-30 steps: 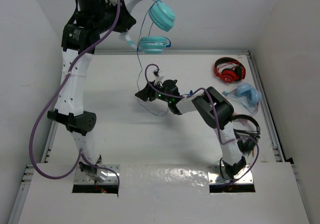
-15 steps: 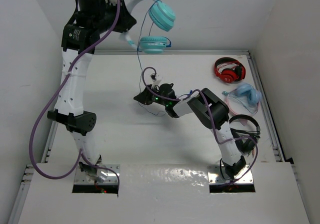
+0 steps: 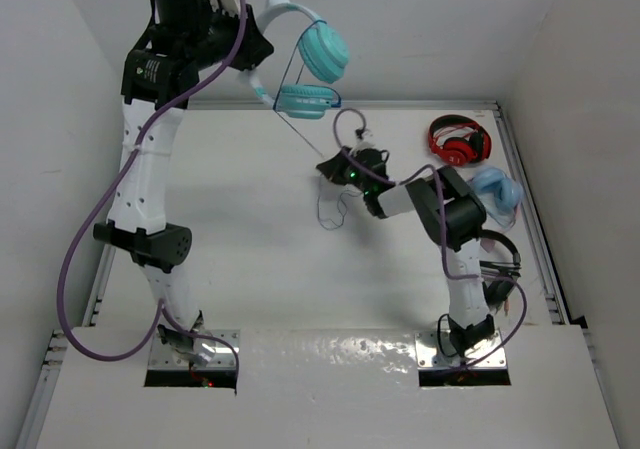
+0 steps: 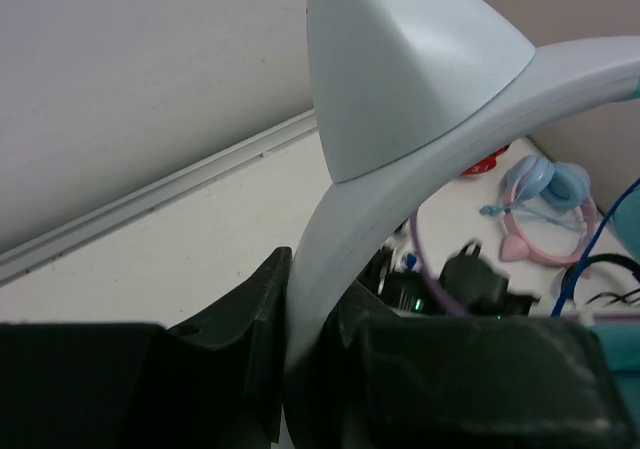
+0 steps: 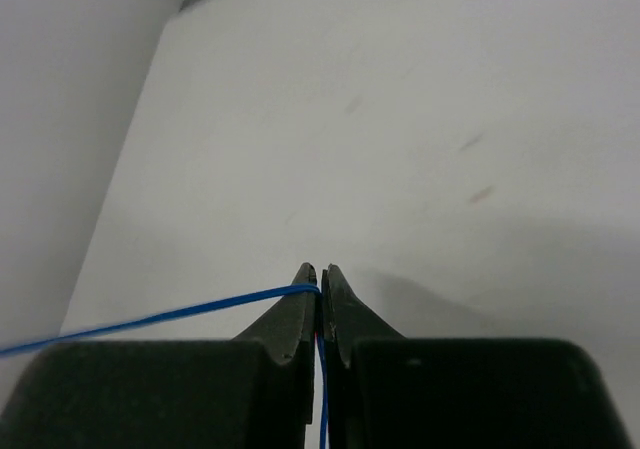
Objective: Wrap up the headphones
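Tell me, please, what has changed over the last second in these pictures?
The right gripper closed on the cable and moved right and farther forward, drawing it into a straight line below the headphones. The left gripper stayed shut on their headband, holding them up. The red headphones and pale blue headphones did not move.

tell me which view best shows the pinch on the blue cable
The right wrist view: the right gripper is shut on the blue cable, which runs off left. The top external view shows only a faint line from the headphones to that gripper; the left wrist view, a short blue stretch at its edge.
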You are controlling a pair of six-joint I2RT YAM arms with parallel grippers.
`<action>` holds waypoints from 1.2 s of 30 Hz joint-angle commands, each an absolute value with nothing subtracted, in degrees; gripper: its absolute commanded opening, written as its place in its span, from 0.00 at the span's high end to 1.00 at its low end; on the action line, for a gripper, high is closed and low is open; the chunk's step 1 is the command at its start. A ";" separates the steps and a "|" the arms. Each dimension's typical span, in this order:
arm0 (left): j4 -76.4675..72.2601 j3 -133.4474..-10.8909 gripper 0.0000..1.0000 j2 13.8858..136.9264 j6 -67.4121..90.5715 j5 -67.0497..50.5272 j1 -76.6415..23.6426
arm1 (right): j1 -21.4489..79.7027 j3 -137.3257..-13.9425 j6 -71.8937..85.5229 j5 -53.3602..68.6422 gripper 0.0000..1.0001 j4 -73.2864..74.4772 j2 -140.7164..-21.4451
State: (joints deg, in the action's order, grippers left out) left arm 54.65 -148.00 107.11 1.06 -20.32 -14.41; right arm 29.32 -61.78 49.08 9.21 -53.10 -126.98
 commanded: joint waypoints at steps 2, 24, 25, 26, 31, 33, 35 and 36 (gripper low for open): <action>53.35 -147.14 1.00 101.60 -3.77 -27.06 -14.59 | 16.89 -67.66 48.35 5.01 1.00 -42.74 -122.61; 63.38 -111.46 1.00 102.48 -29.19 -4.85 -21.09 | 6.77 -92.64 30.24 22.41 1.00 -18.47 -107.06; 62.67 -110.49 1.00 102.65 -28.40 -2.05 -21.09 | 6.85 -93.33 30.15 22.76 1.00 -17.50 -106.27; 62.23 -109.00 1.00 103.18 -26.65 -0.72 -21.09 | 7.03 -93.95 29.45 23.20 1.00 -15.05 -105.30; 58.45 -108.02 1.00 104.85 -20.58 7.63 -21.09 | 10.98 -98.95 21.63 24.17 1.00 -3.80 -103.19; 56.70 -108.02 1.00 104.94 -18.11 9.40 -21.09 | 12.56 -99.75 19.43 24.00 1.00 -0.18 -102.57; 55.99 -108.28 1.00 104.85 -16.88 11.51 -21.09 | 13.35 -100.54 17.94 23.29 1.00 3.85 -102.31; 55.29 -108.28 1.00 104.85 -16.79 12.04 -21.09 | 13.97 -100.89 17.67 22.68 1.00 4.74 -101.96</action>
